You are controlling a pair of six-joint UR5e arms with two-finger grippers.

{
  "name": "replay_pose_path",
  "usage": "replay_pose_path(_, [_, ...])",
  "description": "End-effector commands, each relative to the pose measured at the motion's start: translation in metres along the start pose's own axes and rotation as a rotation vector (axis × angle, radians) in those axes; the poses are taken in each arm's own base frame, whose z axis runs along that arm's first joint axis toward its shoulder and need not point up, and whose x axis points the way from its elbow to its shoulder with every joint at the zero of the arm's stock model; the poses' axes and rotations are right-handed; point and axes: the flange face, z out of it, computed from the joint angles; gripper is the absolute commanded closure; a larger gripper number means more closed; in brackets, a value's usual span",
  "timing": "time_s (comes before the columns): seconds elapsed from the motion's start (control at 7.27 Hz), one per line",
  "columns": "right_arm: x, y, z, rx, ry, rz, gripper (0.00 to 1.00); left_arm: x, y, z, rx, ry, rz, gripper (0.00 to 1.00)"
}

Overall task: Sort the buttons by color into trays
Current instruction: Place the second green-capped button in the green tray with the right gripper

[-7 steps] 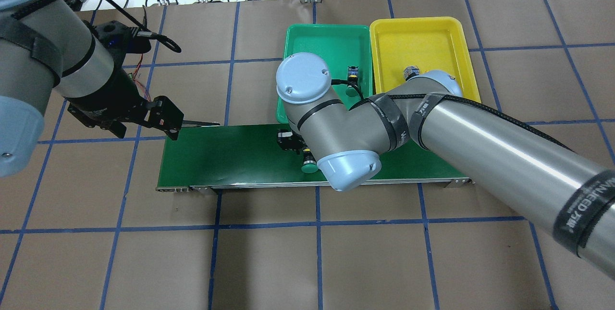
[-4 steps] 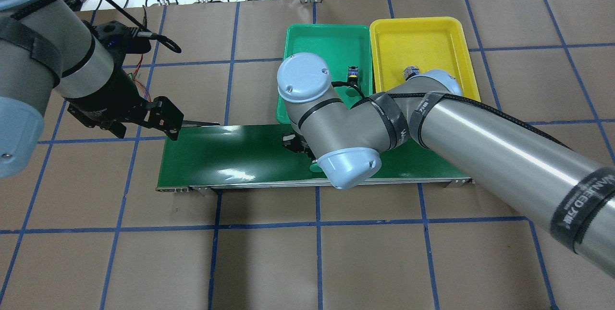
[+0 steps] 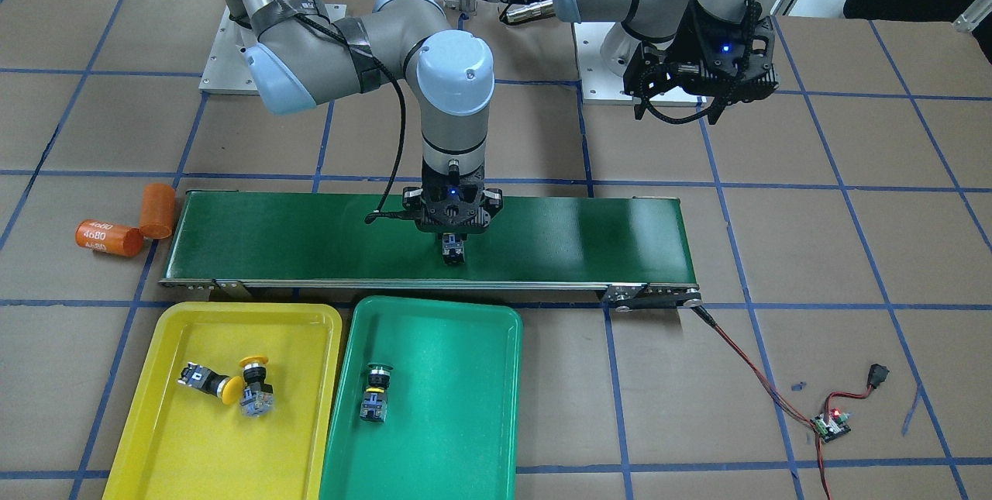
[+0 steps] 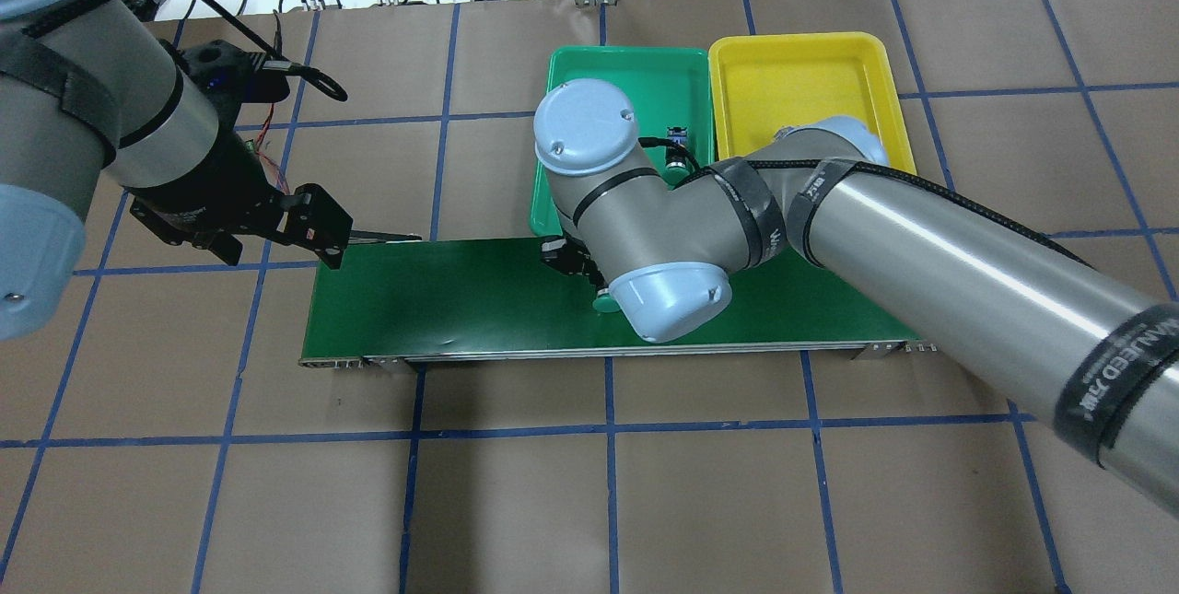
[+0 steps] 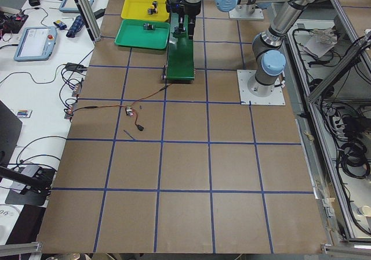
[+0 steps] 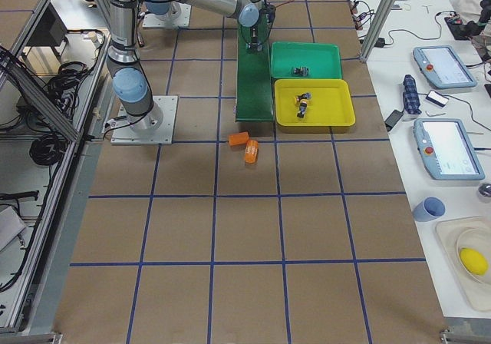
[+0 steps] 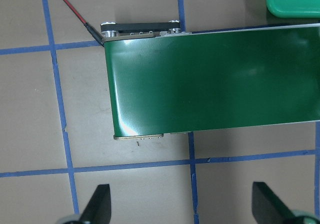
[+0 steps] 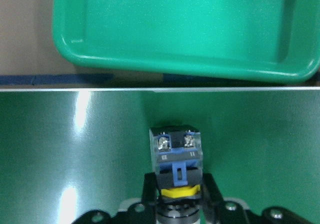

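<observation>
Buttons (image 3: pixel 453 246) were the matter in hand, and only one looked unsorted. Largest of all, the dark-green conveyor belt (image 3: pixel 310 236) ran across the table between the robot and both bins, so a pick from it called for only a short carry. Along its edge away from the robot, the green tray (image 3: pixel 457 422) and the yellow tray (image 3: pixel 178 453) sat side by side, touching. The left gripper (image 7: pixel 181 194) hung with its fingers spread wide just off the belt's end, apparently parked out of the way. The right gripper (image 8: pixel 180 186) pointed down over the belt's middle, closed on the collar of the last button (image 8: pixel 176 154), whose contact block faced the green tray. Its cap looked green from overhead, so that tray seemed the destination. Two yellow-capped buttons (image 3: pixel 256 398) lay touching in the yellow tray, and one green-capped button (image 3: pixel 375 399) lay alone in the green tray.
</observation>
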Motion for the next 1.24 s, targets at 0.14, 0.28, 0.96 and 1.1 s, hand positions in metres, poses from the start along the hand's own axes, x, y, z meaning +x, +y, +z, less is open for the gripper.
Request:
replay_pose_path(0.14, [-0.004,-0.027,-0.047,0.031,0.020,-0.003,0.93,0.000,0.000,0.000,0.000,0.000,0.005,0.00])
replay_pose_path(0.28, [0.003,-0.038,-0.054,0.062,0.036,-0.058,0.93,0.000,0.000,0.000,0.001,0.001,0.005,0.00])
replay_pose_path(0.96, [0.042,-0.174,-0.012,0.132,0.022,-0.173,0.90,0.000,0.000,0.000,0.000,0.000,0.002,0.00])
replay_pose_path(1.1, [0.043,-0.186,0.009,0.118,0.028,-0.200,0.82,0.000,0.000,0.000,0.000,0.001,0.003,0.00])
